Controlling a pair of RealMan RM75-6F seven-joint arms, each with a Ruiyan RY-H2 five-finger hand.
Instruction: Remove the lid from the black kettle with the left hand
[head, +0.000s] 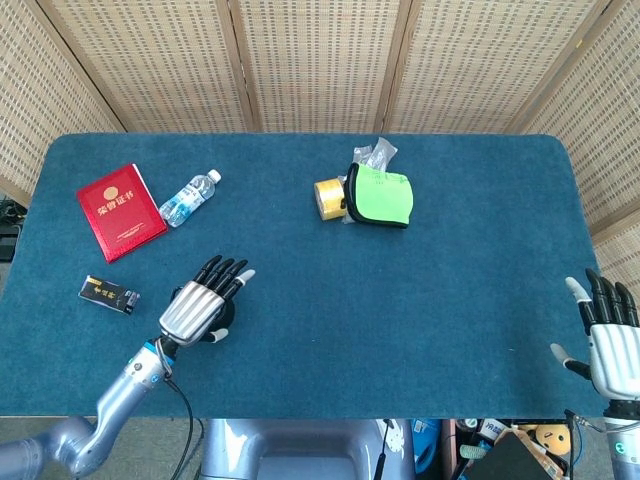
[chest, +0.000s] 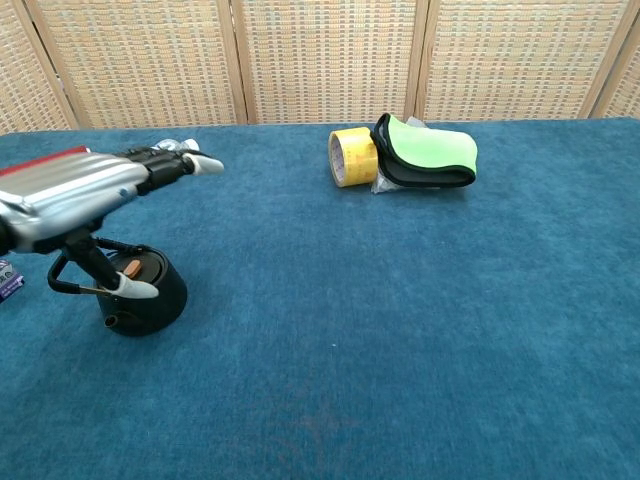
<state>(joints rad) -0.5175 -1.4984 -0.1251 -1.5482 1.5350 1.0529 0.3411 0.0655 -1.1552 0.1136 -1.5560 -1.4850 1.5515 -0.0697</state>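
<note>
The black kettle (chest: 150, 295) stands near the table's front left, its lid with an orange knob (chest: 130, 268) on top and its wire handle lying to the left. My left hand (head: 201, 301) hovers flat above it with fingers spread, holding nothing; in the head view it covers nearly all of the kettle. In the chest view the left hand (chest: 85, 190) is above the kettle, its thumb tip hanging just over the lid. My right hand (head: 606, 340) stays open at the table's front right corner, far from the kettle.
A red booklet (head: 121, 210) and a water bottle (head: 188, 198) lie at the back left. A small dark box (head: 108, 294) sits left of the kettle. A yellow tape roll (head: 329, 197) and a green pouch (head: 382, 195) rest at the back centre.
</note>
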